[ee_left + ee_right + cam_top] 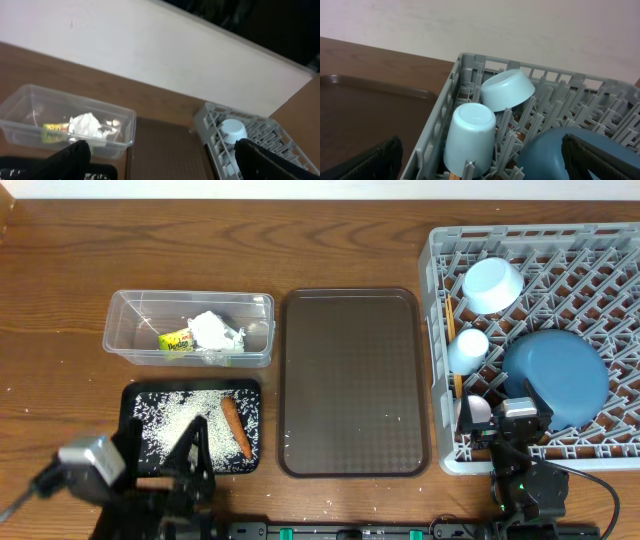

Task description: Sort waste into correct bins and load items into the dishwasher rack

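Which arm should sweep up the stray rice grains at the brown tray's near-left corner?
Left, probably. The left gripper hangs open over the black tray, beside those grains; the right gripper is over the rack.

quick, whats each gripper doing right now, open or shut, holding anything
left gripper: jaws open, holding nothing
right gripper: jaws open, holding nothing

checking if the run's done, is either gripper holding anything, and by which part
Nothing is held; the left gripper and right gripper are both open and empty.
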You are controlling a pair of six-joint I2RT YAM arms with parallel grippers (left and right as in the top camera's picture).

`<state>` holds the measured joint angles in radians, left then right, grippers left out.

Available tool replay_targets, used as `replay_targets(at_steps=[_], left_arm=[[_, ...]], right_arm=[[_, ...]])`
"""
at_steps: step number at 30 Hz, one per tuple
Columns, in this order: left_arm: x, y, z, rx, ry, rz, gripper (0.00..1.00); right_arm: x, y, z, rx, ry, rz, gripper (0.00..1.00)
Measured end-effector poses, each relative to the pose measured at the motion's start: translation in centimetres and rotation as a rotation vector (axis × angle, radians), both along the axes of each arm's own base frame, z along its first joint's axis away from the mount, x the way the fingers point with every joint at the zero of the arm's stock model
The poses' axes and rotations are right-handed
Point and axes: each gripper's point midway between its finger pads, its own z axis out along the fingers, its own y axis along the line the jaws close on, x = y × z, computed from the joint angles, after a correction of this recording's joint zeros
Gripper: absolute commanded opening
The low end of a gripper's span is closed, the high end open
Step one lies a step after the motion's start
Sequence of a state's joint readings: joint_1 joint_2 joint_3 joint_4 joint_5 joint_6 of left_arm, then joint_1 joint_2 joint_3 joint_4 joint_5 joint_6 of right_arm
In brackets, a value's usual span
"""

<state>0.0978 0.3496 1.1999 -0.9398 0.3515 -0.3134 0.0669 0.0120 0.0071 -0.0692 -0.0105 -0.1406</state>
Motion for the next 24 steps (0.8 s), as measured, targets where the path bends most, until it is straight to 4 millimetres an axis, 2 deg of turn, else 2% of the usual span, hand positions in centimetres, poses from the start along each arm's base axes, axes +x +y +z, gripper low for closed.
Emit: replay_targets(at_steps=[3,6,10,16,20,24], left_arm=[[-0.9,-0.2,-0.1,0.003,-0.026,-0.013,0.94],[-0.9,-0.3,-1.7,0.001,-0.01,-0.021,0.94],[-0.2,-0.3,-5.1,-0.004,0.051,-0.021,0.95],[1.3,0.1,-11.5,-0.009,0.15,-0.004,0.94],[2.6,0.4,-12.6,-0.002,0.101,0.008,0.94],[4.1,0.7,-11.7,0.009,-0.036,0.018,0.94]], right_arm=[[0.0,0.0,0.0,0.0,0.0,0.0,0.99],[0.0,0.0,0.0,0.0,0.0,0.0,0.99],[0.0,0.0,0.0,0.0,0.0,0.0,0.99],[0.0,0.0,0.0,0.0,0.0,0.0,0.99],[0.0,0.0,0.0,0.0,0.0,0.0,0.99],[0.0,0.0,0.0,0.0,0.0,0.0,0.99]])
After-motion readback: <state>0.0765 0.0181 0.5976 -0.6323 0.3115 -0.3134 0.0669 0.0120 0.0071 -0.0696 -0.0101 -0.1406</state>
